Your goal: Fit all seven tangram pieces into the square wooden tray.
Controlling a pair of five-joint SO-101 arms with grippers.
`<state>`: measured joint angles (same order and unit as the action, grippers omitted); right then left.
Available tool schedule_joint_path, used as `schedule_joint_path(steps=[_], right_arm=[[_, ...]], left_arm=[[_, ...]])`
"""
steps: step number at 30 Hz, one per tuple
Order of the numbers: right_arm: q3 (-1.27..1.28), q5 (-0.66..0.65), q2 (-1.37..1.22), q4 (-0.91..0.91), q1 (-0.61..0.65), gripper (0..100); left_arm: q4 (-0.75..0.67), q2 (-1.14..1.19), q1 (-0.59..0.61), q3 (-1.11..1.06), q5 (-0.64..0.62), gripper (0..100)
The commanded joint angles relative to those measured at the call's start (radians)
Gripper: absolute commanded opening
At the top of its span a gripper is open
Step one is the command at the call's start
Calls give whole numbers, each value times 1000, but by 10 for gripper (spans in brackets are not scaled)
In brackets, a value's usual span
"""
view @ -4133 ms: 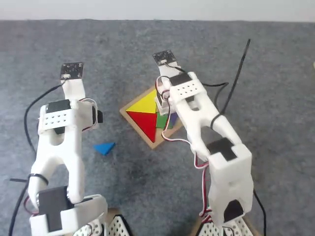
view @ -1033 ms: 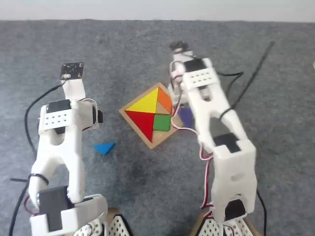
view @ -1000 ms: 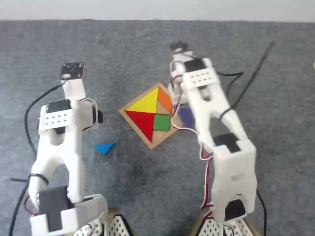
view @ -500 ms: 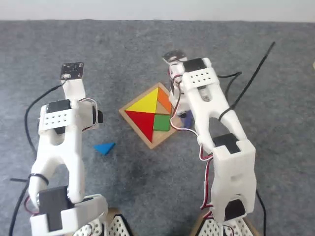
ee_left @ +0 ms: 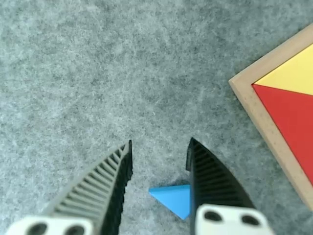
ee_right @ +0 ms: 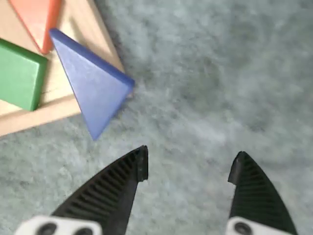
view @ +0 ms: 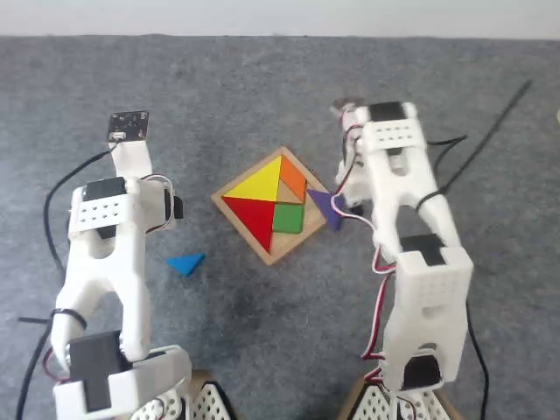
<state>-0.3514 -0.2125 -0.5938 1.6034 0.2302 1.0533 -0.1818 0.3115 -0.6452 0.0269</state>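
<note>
- My right fingers [ee_right: 188, 169] are spread wide and hold nothing. They hang over the grey worktop [view: 219, 87], just beside the purple triangle [ee_right: 93, 85].
- My left fingers [ee_left: 159, 161] are parted and also hold nothing. The blue triangle [ee_left: 173, 198] lies on the worktop at the tip of one of them, partly hidden under it.
- The square wooden tray [view: 243, 233] sits corner-on between my two arms.
- Step in hand, as I judge it, is seating the purple triangle. It lies across the tray's rim, one corner over the bare wood next to the orange parallelogram [ee_right: 39, 17] and the green square [ee_right: 17, 73], the rest out over the worktop.
- To do it well:
  - Close my right fingers across the piece's flat edges, not on a corner (a corner grip would likely let it spin).
  - Lift it clear of the rim before turning it, so the seated pieces are not nudged.
  - Line its edges up with the bare gap, lower it flat, and release only once it is down.
- Count:
  - One tray and six pieces seen, against the seven the task names.
  - Four pieces are seated: the yellow triangle [view: 254, 185], the red triangle [view: 252, 217], the orange parallelogram and the green square.
  - The purple triangle is on the rim.
  - The blue triangle is well apart from the tray.
  - By shape, that is four triangles, one parallelogram and one square.
</note>
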Motion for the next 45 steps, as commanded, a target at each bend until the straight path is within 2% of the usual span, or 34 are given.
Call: schedule_joint_path(steps=[1,8,18,24,30,34,39,45], right_arm=[[12,-5,-24,-58,28,274],[-29,-5,-25,-53,59,274],[-89,48,-35,-51,185,274],[-109,49,-27,-36,173,274],[-207,48,33,64,113,274],[-244,34,134,171,91,274],[-37,17,328,104,94,274],[535,14,532,-254,116,274]], left_arm=[[6,-48,-3,8,-5,181],[6,-48,-5,10,-5,181],[6,-48,-2,10,-5,181],[6,-48,-2,10,-5,181],[6,-48,3,19,-5,181],[74,-48,61,139,-5,181],[230,-37,83,294,64,197],[288,20,81,303,107,228]])
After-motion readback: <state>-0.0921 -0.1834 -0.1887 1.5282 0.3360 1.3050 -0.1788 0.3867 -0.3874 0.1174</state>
